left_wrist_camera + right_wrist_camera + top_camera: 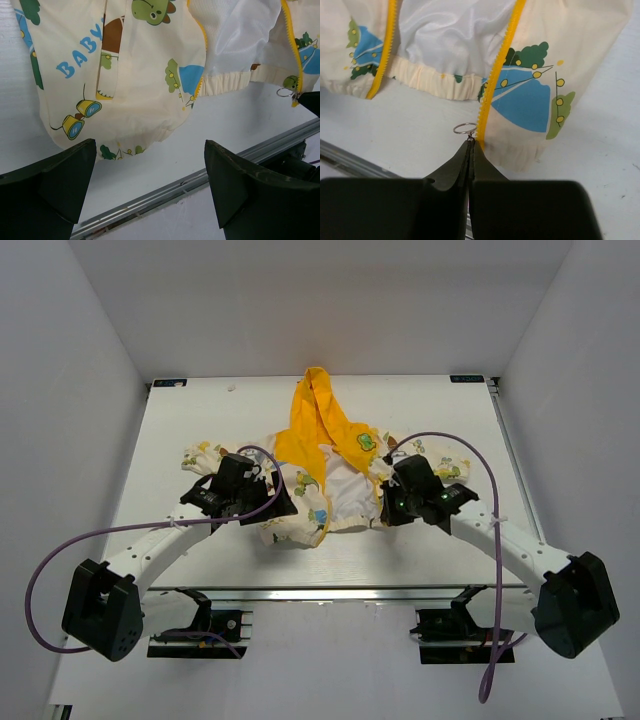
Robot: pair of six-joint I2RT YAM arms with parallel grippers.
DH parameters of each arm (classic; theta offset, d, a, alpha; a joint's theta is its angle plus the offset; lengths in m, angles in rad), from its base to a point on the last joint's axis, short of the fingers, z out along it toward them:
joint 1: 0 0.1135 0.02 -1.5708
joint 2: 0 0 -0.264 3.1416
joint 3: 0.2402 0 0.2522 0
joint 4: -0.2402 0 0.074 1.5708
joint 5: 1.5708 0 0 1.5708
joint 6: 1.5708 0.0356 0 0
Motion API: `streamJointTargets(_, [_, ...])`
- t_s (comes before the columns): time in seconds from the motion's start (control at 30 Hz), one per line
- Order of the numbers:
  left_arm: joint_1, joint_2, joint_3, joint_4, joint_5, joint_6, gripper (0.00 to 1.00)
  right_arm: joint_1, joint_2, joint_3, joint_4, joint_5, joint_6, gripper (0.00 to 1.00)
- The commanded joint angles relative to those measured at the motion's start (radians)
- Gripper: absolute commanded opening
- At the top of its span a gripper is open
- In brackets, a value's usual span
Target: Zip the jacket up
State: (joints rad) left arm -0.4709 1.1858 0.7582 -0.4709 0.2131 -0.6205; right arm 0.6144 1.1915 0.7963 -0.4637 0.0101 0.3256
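The jacket lies open on the white table, its yellow hood pointing away and its white lining showing between the two yellow zipper halves. My right gripper is shut at the bottom end of the right zipper half, pinching the zipper pull, whose metal ring sticks out past the tips. My left gripper hangs open above the table, near the hem of the left front panel, with nothing between its fingers. The other zipper half lies apart to the left.
An aluminium rail runs along the table's near edge, just below the jacket hem. White walls enclose the table on three sides. Purple cables loop beside both arms.
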Motion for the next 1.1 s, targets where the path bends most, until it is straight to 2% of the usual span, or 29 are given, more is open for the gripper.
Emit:
streamJointTargets(0.0, [-0.003,-0.029,-0.013,-0.006,-0.011,0.008,0.98,0.039,0.002,-0.003,0.011,-0.071,-0.017,0.00])
streamJointTargets(0.2, [-0.005,-0.025,-0.013,-0.006,-0.012,0.007,0.98,0.136,0.107,-0.063,0.126,-0.137,-0.011,0.00])
streamJointTargets(0.4, [-0.005,-0.026,-0.019,-0.015,-0.020,0.002,0.98,0.163,0.249,-0.103,0.177,-0.131,0.004,0.00])
streamJointTargets(0.57, [-0.005,-0.023,-0.023,-0.014,-0.020,0.001,0.98,0.166,0.296,-0.109,0.194,-0.096,0.004,0.00])
streamJointTargets(0.67, [-0.005,-0.018,-0.017,-0.018,-0.023,0.004,0.98,0.188,0.258,-0.074,0.145,-0.091,-0.006,0.02])
streamJointTargets(0.7, [-0.003,-0.017,-0.017,-0.018,-0.021,0.004,0.98,0.194,0.240,-0.063,0.132,-0.090,-0.010,0.05])
streamJointTargets(0.73, [-0.005,-0.018,-0.019,-0.017,-0.021,0.004,0.98,0.199,0.220,-0.052,0.117,-0.093,-0.014,0.14])
streamJointTargets(0.8, [-0.005,-0.018,-0.019,-0.009,-0.014,0.004,0.98,0.209,0.148,-0.017,0.074,-0.102,-0.017,0.25])
streamJointTargets(0.83, [-0.005,-0.018,-0.019,-0.008,-0.012,0.004,0.98,0.211,0.126,-0.003,0.054,-0.104,-0.020,0.36])
streamJointTargets(0.9, [-0.005,-0.020,-0.020,-0.006,-0.008,0.004,0.98,0.212,0.056,0.027,0.008,-0.090,-0.016,0.48])
streamJointTargets(0.93, [-0.005,-0.018,-0.020,-0.005,-0.009,0.004,0.98,0.211,0.036,0.035,-0.006,-0.075,-0.016,0.65])
streamJointTargets(0.97, [-0.005,-0.020,-0.020,-0.005,-0.008,0.004,0.98,0.212,0.001,0.050,-0.021,-0.058,-0.014,0.78])
streamJointTargets(1.07, [-0.005,-0.018,-0.019,-0.005,-0.006,0.004,0.98,0.212,-0.038,0.072,-0.097,0.045,0.004,0.81])
